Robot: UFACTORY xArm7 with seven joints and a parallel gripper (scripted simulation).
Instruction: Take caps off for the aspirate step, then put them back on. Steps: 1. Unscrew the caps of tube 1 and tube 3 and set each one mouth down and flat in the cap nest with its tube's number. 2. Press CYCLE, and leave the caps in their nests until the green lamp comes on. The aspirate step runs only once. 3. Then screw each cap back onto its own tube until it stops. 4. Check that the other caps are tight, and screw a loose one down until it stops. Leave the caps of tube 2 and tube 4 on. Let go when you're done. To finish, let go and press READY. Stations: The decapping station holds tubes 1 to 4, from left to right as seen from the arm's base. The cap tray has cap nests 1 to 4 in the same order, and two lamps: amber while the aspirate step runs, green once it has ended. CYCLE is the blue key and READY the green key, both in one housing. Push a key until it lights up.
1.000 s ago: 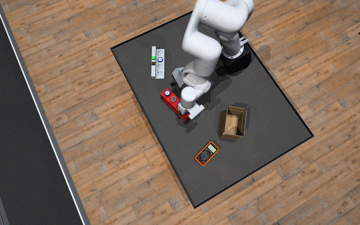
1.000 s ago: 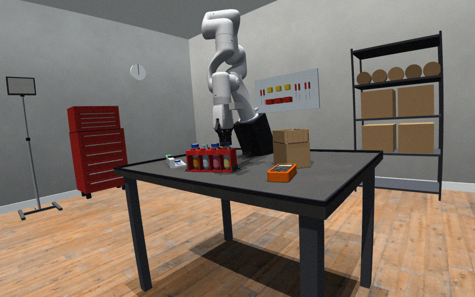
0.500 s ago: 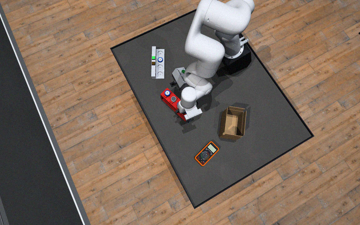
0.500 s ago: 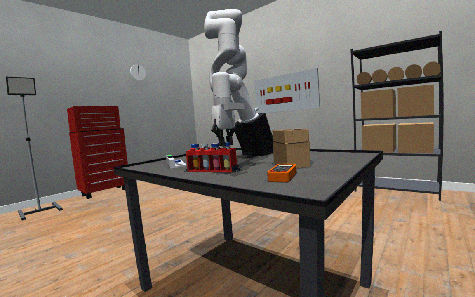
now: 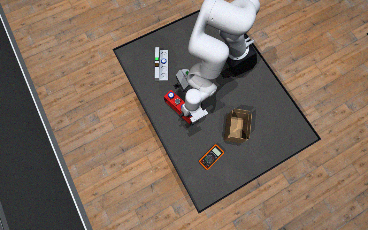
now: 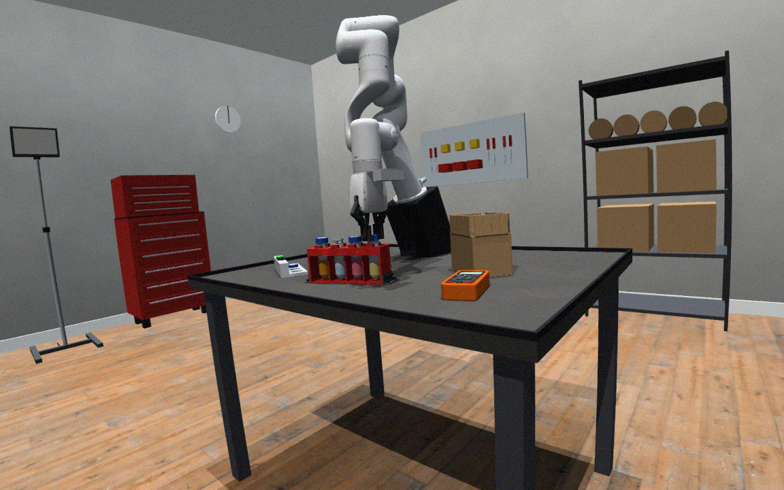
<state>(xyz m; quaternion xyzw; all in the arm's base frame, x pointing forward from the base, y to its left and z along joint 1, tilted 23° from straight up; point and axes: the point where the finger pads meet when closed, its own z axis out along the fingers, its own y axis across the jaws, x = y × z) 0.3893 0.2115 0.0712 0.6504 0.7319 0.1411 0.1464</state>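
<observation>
1 gripper point(image 6: 368, 233) (part open, holding nothing) above the red rack point(image 6: 382, 260).

Top cam overhead, far; ext cam low, roughly table-front; both share table point(image 5: 265, 120).

The worktop point(image 5: 265, 114) is dark grey with a black rim, set on a floor point(image 5: 94, 157) of warm brown wood planks with visible grain. The arm point(image 5: 208, 48) is glossy white, its base point(image 5: 249, 61) black, and the hand point(image 6: 366, 229) has black fingers. The decapping station point(image 6: 350, 249) is bright red; the tubes in it show yellow, pale blue, pink and yellow fills, and several caps are blue. The cap tray point(image 5: 164, 74) is pale grey, with one lamp point(image 5: 156, 59) glowing green. The multimeter point(image 5: 211, 157) is orange with a dark face and a pale green screen. The open box point(image 5: 237, 126) is cardboard brown. A tool chest point(image 6: 160, 243) is red with grey drawer pulls.
</observation>
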